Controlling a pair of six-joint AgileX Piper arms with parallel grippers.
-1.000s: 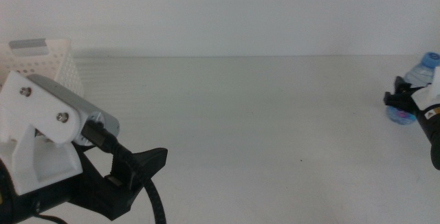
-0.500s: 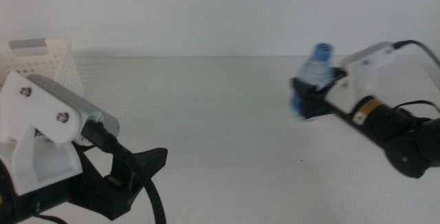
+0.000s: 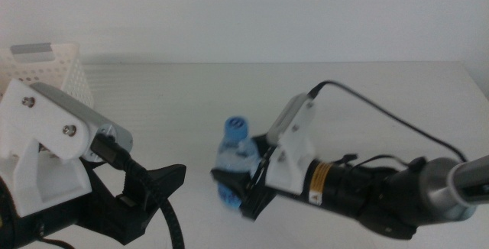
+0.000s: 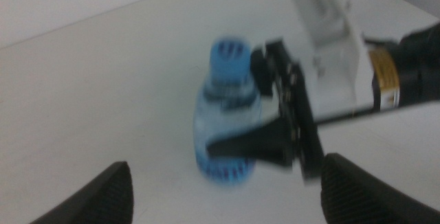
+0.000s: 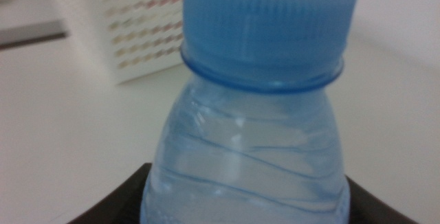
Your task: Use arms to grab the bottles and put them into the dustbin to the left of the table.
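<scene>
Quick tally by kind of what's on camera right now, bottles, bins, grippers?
Water bottle: 1, held by the right gripper
Dustbin: 1
Grippers: 2, right gripper and left gripper
Total: 4

The white table (image 3: pixel 229 104) (matte, plain) carries the perforated white dustbin (image 3: pixel 57 69) at its far left corner.

Middle view high over the table (image 3: pixel 229 104); both wrist views close on the water bottle (image 4: pixel 227 124).
</scene>
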